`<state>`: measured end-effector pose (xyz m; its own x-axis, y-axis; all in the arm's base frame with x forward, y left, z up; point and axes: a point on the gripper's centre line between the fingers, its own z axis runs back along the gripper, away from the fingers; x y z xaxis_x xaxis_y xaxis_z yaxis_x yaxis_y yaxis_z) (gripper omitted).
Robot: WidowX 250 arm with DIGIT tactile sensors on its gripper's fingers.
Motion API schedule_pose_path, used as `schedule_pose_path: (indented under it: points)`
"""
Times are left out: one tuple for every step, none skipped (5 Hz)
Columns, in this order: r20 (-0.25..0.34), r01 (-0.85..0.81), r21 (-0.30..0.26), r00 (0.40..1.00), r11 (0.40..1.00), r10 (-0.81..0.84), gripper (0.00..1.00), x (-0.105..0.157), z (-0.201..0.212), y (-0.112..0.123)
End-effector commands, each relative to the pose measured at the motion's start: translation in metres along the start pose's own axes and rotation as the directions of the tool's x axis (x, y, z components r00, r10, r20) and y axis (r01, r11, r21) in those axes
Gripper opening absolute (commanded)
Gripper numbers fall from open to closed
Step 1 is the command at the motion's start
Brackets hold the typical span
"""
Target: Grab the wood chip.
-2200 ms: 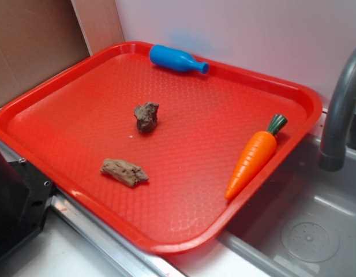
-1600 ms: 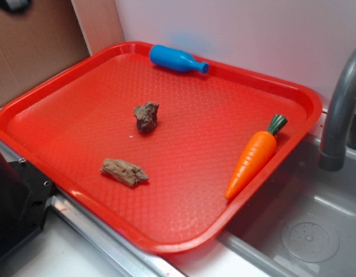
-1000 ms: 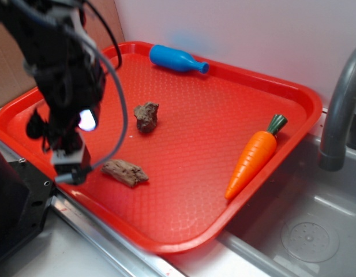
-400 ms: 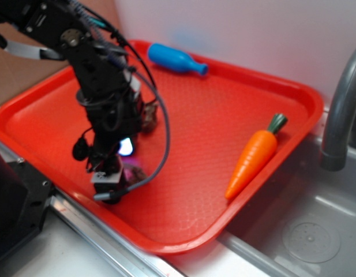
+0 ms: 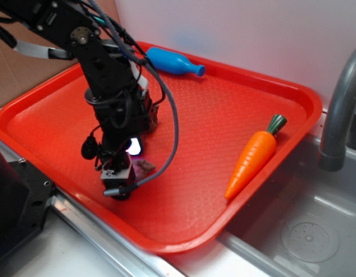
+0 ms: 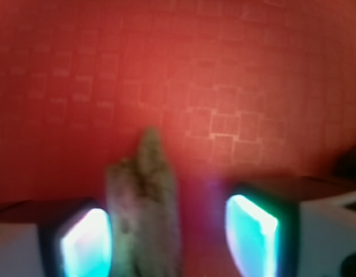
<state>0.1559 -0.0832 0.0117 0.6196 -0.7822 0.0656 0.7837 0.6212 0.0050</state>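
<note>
The wood chip (image 5: pixel 145 167) lies on the red tray (image 5: pixel 224 98) near its front left edge, mostly covered by my gripper (image 5: pixel 121 186), which stands low over it. In the wrist view the chip (image 6: pixel 144 202) runs lengthwise between the two lit fingers, close against the left pad (image 6: pixel 85 242). A red gap of tray separates it from the right pad (image 6: pixel 253 234). My gripper (image 6: pixel 169 242) is open around the chip. That view is blurred.
A dark brown rock-like chunk (image 5: pixel 153 118) sits just behind the arm, largely hidden. A blue bottle (image 5: pixel 169 60) lies at the tray's back edge and an orange carrot (image 5: pixel 255 154) at its right rim. A grey faucet (image 5: pixel 339 109) and sink (image 5: pixel 310 231) lie to the right.
The arm came in from the upper left and dropped down over the wood chip, which now sits between its fingers. The other objects have stayed put.
</note>
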Motion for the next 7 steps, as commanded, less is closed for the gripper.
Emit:
schedule_pose_path:
  points:
    - [0.007,-0.051,-0.023,0.999,0.998,0.051,0.0,-0.01,0.008,-0.014]
    - [-0.017,-0.116,-0.013,0.993,0.993,0.116,0.0,-0.01,0.024,-0.008]
    - [-0.095,-0.354,0.038,0.93,0.934,0.356,0.0,-0.011,0.07,0.025]
    - [-0.041,-0.576,0.002,0.817,0.817,0.576,0.0,-0.029,0.12,0.064]
    - [0.025,-0.759,-0.028,0.65,0.651,0.759,0.0,-0.057,0.17,0.083]
    - [0.079,-0.894,-0.039,0.443,0.447,0.893,0.0,-0.09,0.216,0.098]
    - [0.15,-0.918,0.02,0.393,0.395,0.907,0.0,-0.075,0.225,0.091]
